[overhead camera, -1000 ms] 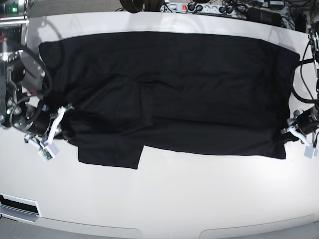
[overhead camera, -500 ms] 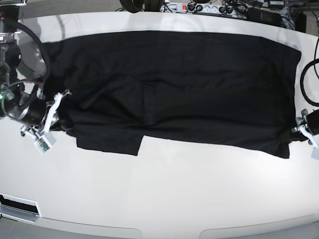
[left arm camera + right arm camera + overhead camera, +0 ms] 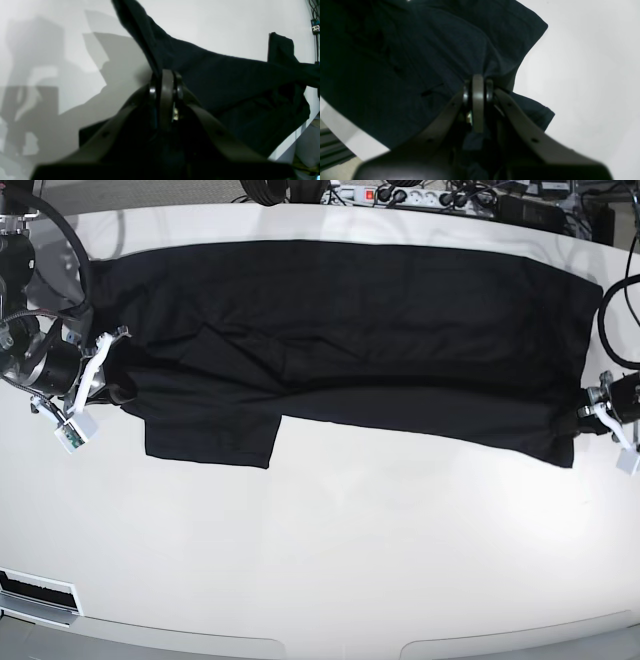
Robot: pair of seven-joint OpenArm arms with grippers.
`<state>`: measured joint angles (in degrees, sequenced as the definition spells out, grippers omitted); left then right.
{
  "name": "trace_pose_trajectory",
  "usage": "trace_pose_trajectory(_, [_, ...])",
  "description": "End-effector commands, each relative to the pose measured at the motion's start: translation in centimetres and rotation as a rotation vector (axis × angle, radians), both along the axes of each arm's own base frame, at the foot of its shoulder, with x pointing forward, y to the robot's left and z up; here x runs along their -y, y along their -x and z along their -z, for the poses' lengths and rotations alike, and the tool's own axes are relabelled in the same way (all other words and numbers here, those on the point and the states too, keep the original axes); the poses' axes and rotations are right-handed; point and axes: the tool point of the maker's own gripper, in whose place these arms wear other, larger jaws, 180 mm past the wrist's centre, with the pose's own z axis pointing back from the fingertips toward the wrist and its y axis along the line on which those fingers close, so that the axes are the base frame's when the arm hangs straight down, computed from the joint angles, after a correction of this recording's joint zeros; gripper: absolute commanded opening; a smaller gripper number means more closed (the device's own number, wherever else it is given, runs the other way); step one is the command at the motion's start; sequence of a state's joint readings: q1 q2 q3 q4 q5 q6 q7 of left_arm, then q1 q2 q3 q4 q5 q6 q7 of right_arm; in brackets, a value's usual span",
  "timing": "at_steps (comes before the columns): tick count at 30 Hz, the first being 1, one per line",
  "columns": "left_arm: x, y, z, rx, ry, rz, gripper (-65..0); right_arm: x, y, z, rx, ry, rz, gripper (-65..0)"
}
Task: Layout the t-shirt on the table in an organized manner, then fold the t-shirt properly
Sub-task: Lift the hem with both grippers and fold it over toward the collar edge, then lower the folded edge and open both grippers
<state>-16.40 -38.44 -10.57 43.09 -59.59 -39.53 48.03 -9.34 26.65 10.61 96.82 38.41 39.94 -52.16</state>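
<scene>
1. The table fills almost the whole base view for you: a glossy white top whose rounded near edge runs along the bottom of the frame, bare across its lower half.
2. The t-shirt lies across the upper half of that view as a long black band, reaching from the left side to the right side of the frame. Its far edge sits close to the table's far edge, and one sleeve hangs down as a square flap at lower left of the cloth.
3. You can see a fold ridge running across the fabric left of centre, so the cloth is not fully flat there.
4. The right gripper is at the left edge of the base view. In its wrist view the right gripper has its jaws pressed together on the shirt's fabric, with cloth bunching into the pinch from the upper left of the frame and white table to the right.
5. The left gripper is at the right edge of the base view, at the lower corner of the shirt. In its wrist view the left gripper is clamped on a taut edge of the shirt that stretches up toward the top of the frame.
6. A power strip and cables lie beyond the table's far edge at the top.
</scene>
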Motion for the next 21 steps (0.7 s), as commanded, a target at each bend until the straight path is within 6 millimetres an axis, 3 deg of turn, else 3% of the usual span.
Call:
trace_pose_trajectory(1, [-0.7, -0.7, -1.7, 0.039, 0.006, -0.003, -65.0, 0.1, -0.6, -1.5, 0.048, 0.006, -0.014, -65.0])
trace_pose_trajectory(8, [1.6, 2.5, -1.1, -0.110, 0.144, 0.083, -65.0, -0.3, 1.5, -1.4, 0.001, 0.077, -0.061, -65.0])
trace_pose_trajectory(13, [0.7, 2.6, -1.0, -0.113, 0.108, 0.076, -65.0, 1.1, 1.6, -0.7, -0.011, 0.163, -0.052, -65.0])
trace_pose_trajectory(21, [-1.5, 2.3, -0.7, -0.097, -0.007, 0.050, -65.0, 2.1, 2.2, 1.3, -0.058, 0.155, -0.018, -65.0])
